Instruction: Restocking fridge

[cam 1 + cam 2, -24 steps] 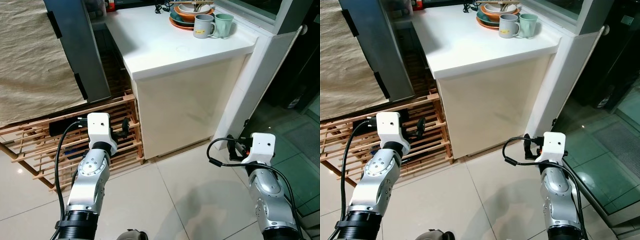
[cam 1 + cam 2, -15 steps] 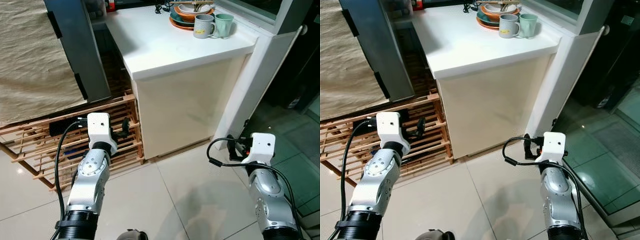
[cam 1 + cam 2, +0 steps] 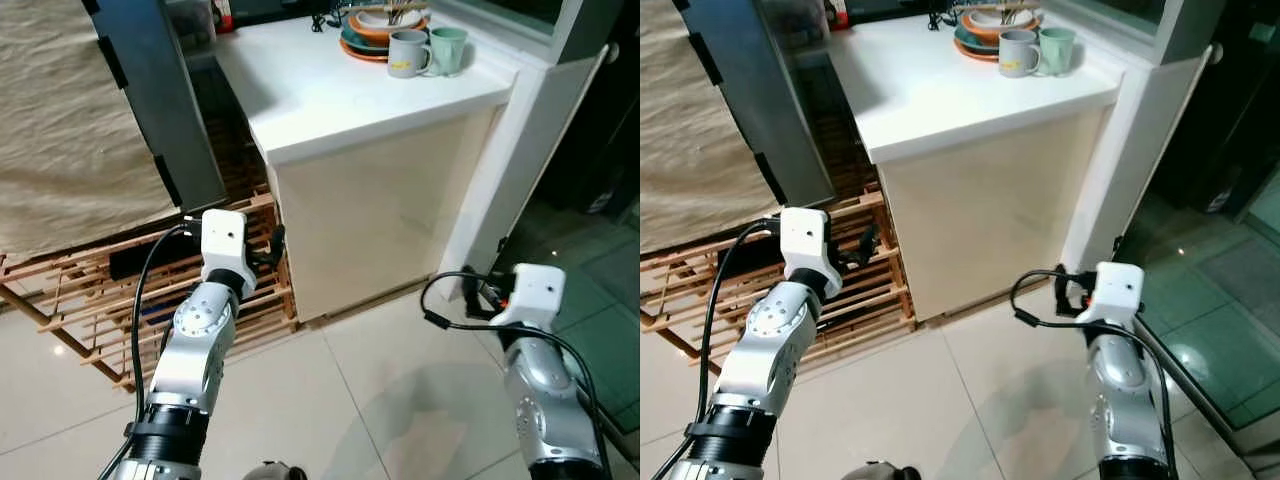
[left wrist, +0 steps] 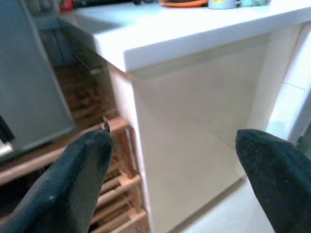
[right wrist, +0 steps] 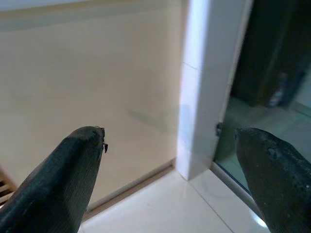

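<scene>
From my head camera I look down at a white counter (image 3: 350, 95) on a cream cabinet (image 3: 380, 220). At its far end sit 2 mugs, a grey mug (image 3: 408, 53) and a green mug (image 3: 448, 48), touching, just in front of a stack of bowls (image 3: 385, 22). Left of the counter stands a grey fridge door (image 3: 165, 110), with tan cloth (image 3: 60, 120) beside it and a wooden rack (image 3: 110, 290) low on the tiled floor (image 3: 380, 400). My left gripper (image 3: 270, 250) is raised in front of the rack, near the cabinet's corner. My right gripper (image 3: 478, 300) is low by the white pillar (image 3: 510, 160).

Left wrist view: my 2 black fingers (image 4: 77, 179) are spread wide with nothing between them, pointing at the cabinet's side under the counter edge; the fridge door and rack lie to one side.

Right wrist view: my fingers (image 5: 63, 184) are also wide apart, holding nothing, aimed at the cabinet face and the pillar, with dark glass (image 5: 277, 63) beyond.
</scene>
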Tool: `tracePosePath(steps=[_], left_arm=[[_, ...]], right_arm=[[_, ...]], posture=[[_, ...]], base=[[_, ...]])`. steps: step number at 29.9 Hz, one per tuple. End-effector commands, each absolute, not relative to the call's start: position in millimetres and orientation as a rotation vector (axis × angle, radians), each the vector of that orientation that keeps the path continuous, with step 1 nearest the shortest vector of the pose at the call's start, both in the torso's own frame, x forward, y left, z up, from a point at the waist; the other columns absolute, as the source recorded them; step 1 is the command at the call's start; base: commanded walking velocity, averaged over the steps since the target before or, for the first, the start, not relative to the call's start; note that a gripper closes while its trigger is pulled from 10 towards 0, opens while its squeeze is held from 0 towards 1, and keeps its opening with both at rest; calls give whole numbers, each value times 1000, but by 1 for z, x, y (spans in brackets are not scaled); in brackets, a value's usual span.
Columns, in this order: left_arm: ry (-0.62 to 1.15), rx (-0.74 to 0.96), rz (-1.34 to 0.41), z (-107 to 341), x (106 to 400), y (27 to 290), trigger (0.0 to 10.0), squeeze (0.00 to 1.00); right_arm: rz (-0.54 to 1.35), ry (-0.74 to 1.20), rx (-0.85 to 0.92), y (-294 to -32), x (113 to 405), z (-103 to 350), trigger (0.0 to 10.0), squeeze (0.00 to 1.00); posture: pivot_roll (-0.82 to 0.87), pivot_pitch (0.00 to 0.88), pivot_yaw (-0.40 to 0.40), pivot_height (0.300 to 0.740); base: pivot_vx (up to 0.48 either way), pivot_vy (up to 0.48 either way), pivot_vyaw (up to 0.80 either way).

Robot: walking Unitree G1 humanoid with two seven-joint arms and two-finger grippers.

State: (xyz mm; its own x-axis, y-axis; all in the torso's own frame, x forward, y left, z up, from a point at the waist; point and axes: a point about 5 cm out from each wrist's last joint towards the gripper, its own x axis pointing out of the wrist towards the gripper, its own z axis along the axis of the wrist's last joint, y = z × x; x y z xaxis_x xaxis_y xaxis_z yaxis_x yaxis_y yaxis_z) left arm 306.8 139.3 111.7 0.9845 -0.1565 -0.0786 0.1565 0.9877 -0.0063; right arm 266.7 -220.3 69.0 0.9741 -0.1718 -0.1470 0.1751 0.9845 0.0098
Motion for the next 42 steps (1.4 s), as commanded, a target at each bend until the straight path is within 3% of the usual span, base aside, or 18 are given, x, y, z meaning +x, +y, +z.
tracePosePath(steps=[1, 6, 14, 27, 34, 42], left_arm=[[106, -19, -128, 108, 308, 145, 10000, 0], [81, -21, -92, 113, 313, 148, 10000, 0], [31, 32, -160, 123, 291, 156, 10000, 0], [48, 9, -132, 119, 295, 161, 10000, 0], [49, 18, -114, 118, 294, 162, 10000, 0], [61, 39, -114, 117, 295, 155, 10000, 0]], right_arm=[[-134, 151, 46, -205, 273, 71, 10000, 0], [-71, 151, 29, -195, 281, 74, 10000, 0], [-124, 84, 18, -215, 272, 86, 10000, 0], [10, 117, 47, -188, 275, 77, 10000, 0], [40, 143, 45, -185, 277, 73, 10000, 0], [48, 143, 33, -188, 279, 74, 10000, 0]], posture=[[-40, 0, 68, 740], [-22, 0, 37, 740], [-13, 0, 5, 740], [18, 0, 24, 740], [23, 0, 13, 740], [4, 0, 20, 740]], base=[[0, 0, 0], [0, 0, 0], [0, 0, 0], [0, 45, 0], [0, 390, 668], [0, 0, 573]])
